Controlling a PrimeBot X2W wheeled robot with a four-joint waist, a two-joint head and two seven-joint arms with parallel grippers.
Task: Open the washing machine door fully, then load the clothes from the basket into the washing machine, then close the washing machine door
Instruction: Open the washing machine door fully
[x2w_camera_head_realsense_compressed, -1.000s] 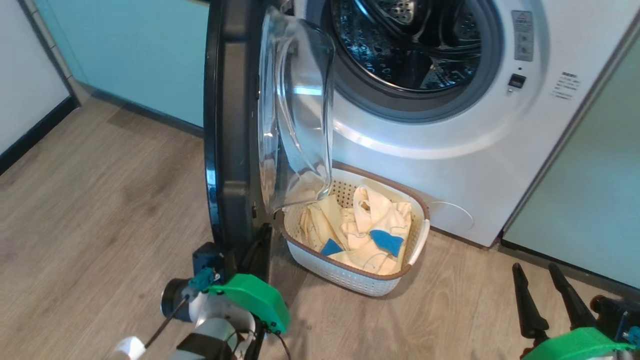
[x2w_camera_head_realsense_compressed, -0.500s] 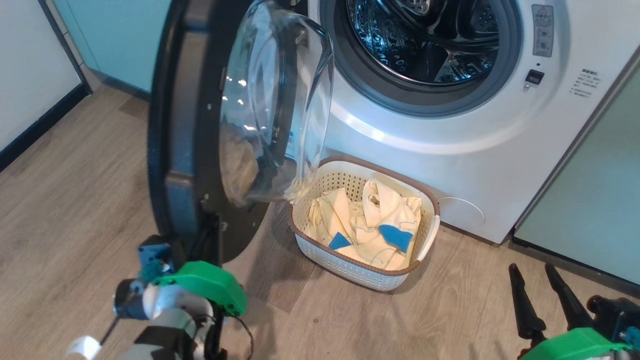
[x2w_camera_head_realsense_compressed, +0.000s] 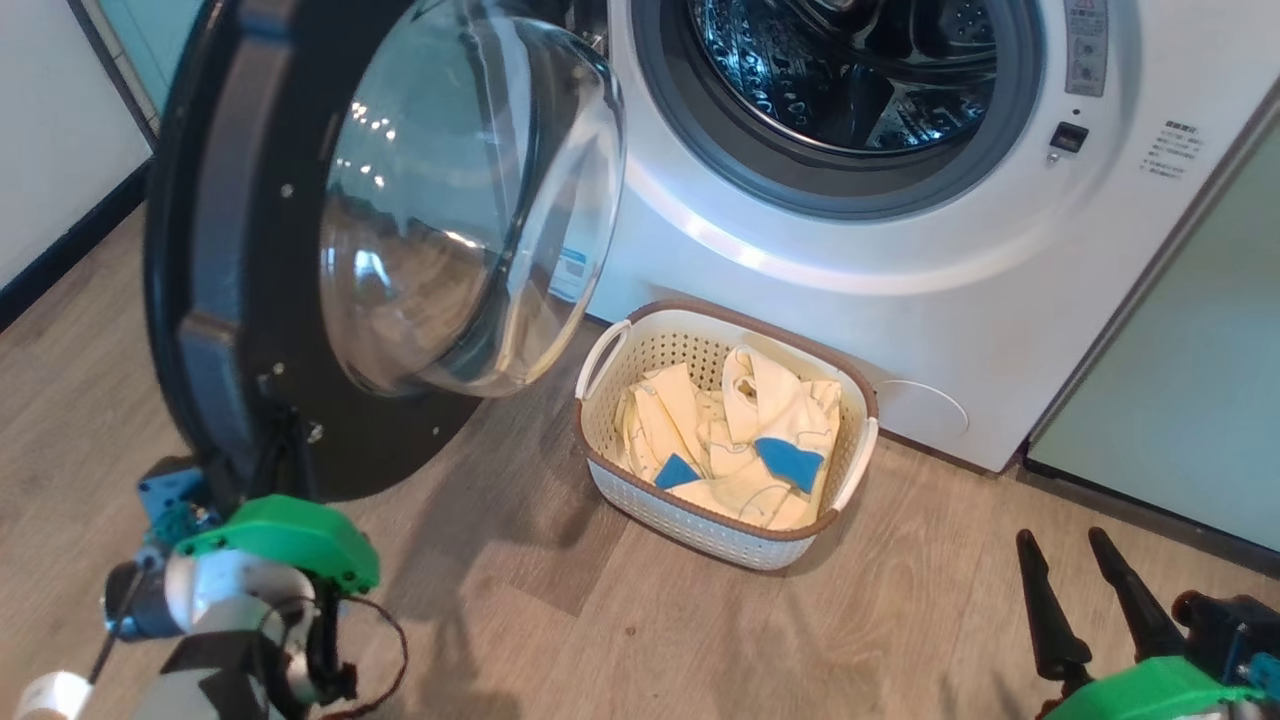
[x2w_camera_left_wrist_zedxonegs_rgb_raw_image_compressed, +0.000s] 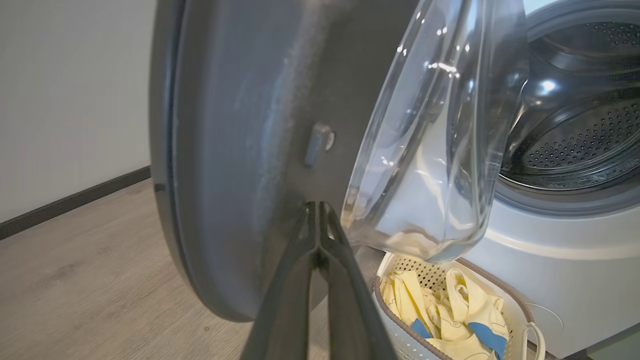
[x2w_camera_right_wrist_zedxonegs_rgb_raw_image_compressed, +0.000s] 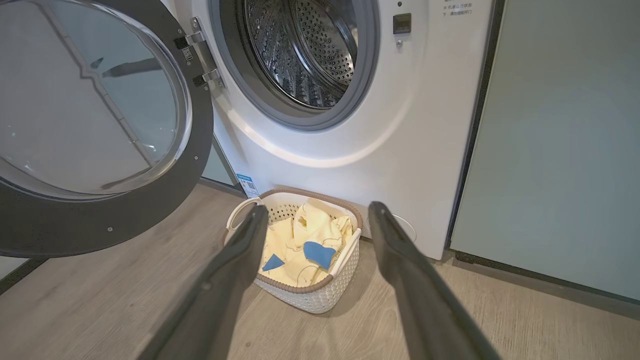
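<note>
L claw together by door rim, R claw apart nr basket

There is one white front-loading washing machine with one round, black-rimmed, glass-bowled door. There is one small cream perforated plastic basket with two white handles. The pale cream-yellow clothes lie heaped, their number unclear, and two bright blue patches show. There are two pincers, the left pincer and the right pincer, each with two long dark fingers.

Wood floor, pale green cabinet, white wall
</note>
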